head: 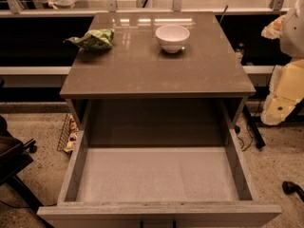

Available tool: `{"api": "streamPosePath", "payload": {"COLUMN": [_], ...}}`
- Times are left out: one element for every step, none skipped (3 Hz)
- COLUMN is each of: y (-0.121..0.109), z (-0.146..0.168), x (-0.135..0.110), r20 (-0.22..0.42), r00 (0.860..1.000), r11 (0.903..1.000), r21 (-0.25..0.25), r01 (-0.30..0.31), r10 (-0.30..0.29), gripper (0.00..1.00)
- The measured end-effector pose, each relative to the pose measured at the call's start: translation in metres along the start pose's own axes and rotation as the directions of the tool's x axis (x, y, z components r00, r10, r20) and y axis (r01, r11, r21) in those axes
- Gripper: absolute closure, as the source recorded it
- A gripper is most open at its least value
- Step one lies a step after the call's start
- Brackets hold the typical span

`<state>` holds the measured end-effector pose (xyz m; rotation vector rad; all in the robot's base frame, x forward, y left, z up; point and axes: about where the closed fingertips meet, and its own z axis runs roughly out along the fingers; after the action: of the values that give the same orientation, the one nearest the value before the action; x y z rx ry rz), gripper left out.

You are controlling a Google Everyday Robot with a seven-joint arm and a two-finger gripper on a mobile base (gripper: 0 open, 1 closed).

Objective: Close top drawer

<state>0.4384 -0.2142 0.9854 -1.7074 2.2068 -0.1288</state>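
Note:
The top drawer (156, 175) is pulled far out of the grey-brown cabinet toward the camera. Its pale grey floor is bare. Its front panel's top edge (159, 213) runs along the bottom of the view, and a sliver of the dark handle (157, 224) shows at centre. My gripper (285, 91) is a pale cream and white shape at the right edge. It hangs beside the cabinet's right side, above floor level and well apart from the drawer front. It holds nothing that I can see.
On the cabinet top (156, 65) stand a white bowl (172, 37) and a crumpled green bag (92, 39). A wire basket (68, 134) sits on the floor at left, with a dark chair base (14, 165) beside it. Cables and a dark object (292, 188) lie on the floor at right.

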Motion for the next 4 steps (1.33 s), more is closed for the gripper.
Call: {"api": "streamPosePath", "payload": {"y": [0.0,0.015,0.046,0.088], "z": [0.0,0.01,0.032,0.065], "x": [0.0,0.014,0.035,0.065], "r20": [0.001,0.035,0.115,0.227], "r00": [1.0,0.999,0.99,0.962], "r11": [1.0,0.9995,0.997,0.9874], "r21": [0.003,0.003,0.0,0.008], "r01": [0.0,-0.033,-0.078,-0.158], "r10": [0.0,0.033,0.077,0.152], "gripper": [0.0,0.0,0.0,0.18]}}
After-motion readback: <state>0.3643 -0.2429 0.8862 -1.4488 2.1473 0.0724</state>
